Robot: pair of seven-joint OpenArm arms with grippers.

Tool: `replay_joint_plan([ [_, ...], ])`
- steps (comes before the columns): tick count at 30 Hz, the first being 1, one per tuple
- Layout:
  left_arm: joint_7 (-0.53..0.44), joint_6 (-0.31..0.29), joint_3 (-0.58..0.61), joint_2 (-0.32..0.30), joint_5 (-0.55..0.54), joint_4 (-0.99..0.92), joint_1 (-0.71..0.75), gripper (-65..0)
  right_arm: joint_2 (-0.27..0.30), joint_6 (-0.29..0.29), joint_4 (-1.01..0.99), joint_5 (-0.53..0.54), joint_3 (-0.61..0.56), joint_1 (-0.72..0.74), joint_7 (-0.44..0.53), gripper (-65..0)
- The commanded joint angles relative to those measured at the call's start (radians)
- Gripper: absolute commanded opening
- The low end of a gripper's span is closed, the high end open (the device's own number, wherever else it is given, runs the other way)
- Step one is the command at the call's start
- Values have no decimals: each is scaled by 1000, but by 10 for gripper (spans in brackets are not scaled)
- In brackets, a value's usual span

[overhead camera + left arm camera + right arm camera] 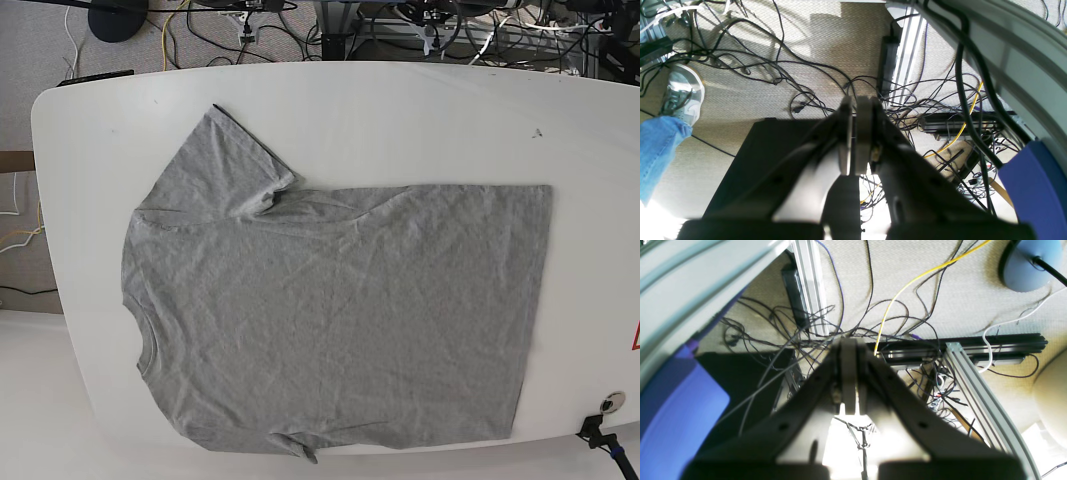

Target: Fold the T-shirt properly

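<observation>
**Shirt spread on the white tabletop**

The white tabletop (400,100) carries one grey T-shirt (340,320), lying flat and wrinkled (plain side up), collar toward the left edge, hem toward the right edge, one sleeve reaching the far-left corner.

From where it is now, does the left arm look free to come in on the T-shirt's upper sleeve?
Probably yes. The T-shirt lies flat on the white table with nothing on top. The left gripper hangs off the table over floor cables, jaws shut, so it must swing in first.
</observation>
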Motion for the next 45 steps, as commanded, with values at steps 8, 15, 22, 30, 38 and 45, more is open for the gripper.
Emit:
replay_joint_plan([
  [8, 7, 4, 4, 5, -8, 3, 2, -640, 4, 10, -5, -13, 3, -3, 1, -650],
  [15, 2, 4, 4, 4, -6, 3, 10, -641, 9, 10, -7, -16, 14, -5, 1, -650],
  [22, -25, 2, 8, -30, -4, 65, 101, -640, 48, 14, 8, -15, 37, -43, 0, -650],
  [30, -22, 2, 13, -107, -12, 253, 249, -638, 95, 23, 88, -14, 71, -138, 5, -650],
  [38, -68, -6, 12, -102, -4, 291, 293, -650, 92, 20, 86, -28, 73, -156, 51, -650],
  [45, -77, -22, 9, -73, 1, 293, 268, -636, 72, 28, 95, -29, 67, -169, 48, -650],
])
